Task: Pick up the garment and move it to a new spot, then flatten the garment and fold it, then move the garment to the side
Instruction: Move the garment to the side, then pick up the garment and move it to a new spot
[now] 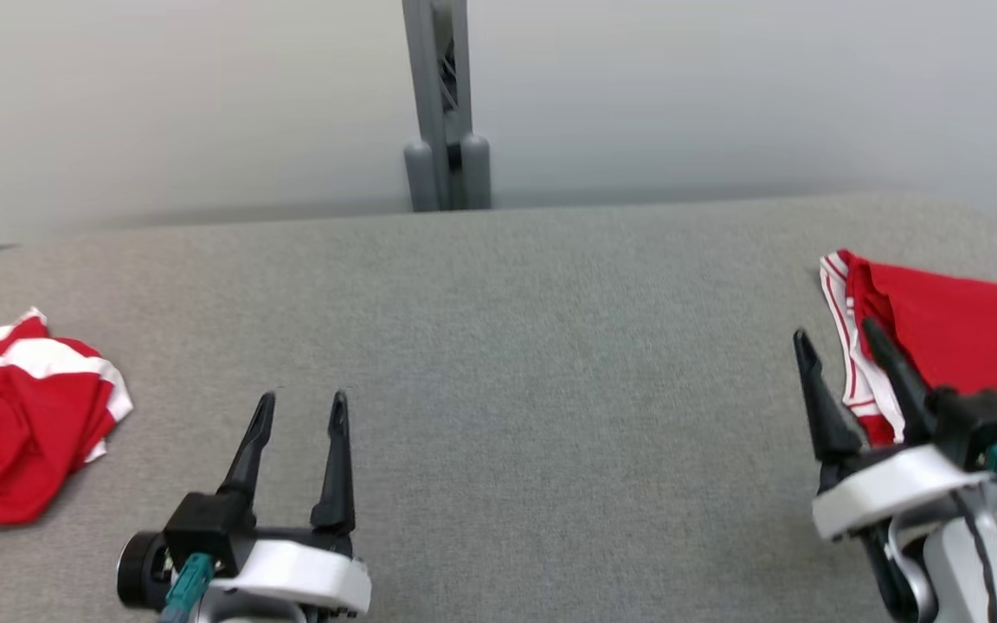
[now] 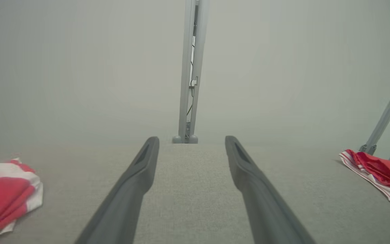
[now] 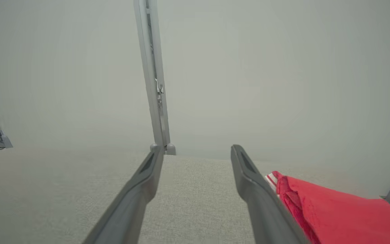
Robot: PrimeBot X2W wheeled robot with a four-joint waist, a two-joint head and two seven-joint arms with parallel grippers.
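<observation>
the right pincer [image 1: 835, 330] is hanging low over the right end of the table [image 1: 498, 346]. its two dark fingers are standing wide apart and gripping nothing, and bare grey cloth is showing between them. just past its outer finger the folded garment [image 1: 966, 337] is lying flat near the table's right edge, red with a white-striped band turned toward the pincer. it is sitting beside the fingers, not between them; whether that finger is brushing the band i cannot tell.

the left pincer [image 1: 303, 396] is hovering over the near left part of the table, likewise spread wide and carrying nothing. its fingers are pointing toward the grey post [image 1: 445, 104] at the far edge. well off to its left a crumpled garment [image 1: 14, 433], red and white, is lying in a heap near the left edge.

judging from this, the folded garment is looking finished: flattened, folded and set to the side, with the right pincer free of it. the next move is probably calling for drawing the right arm back without dragging the striped band. after that, the left pincer would be reaching across to the crumpled garment, coming down on a raised fold and closing on it, so it can be carried to the open middle of the table.
</observation>
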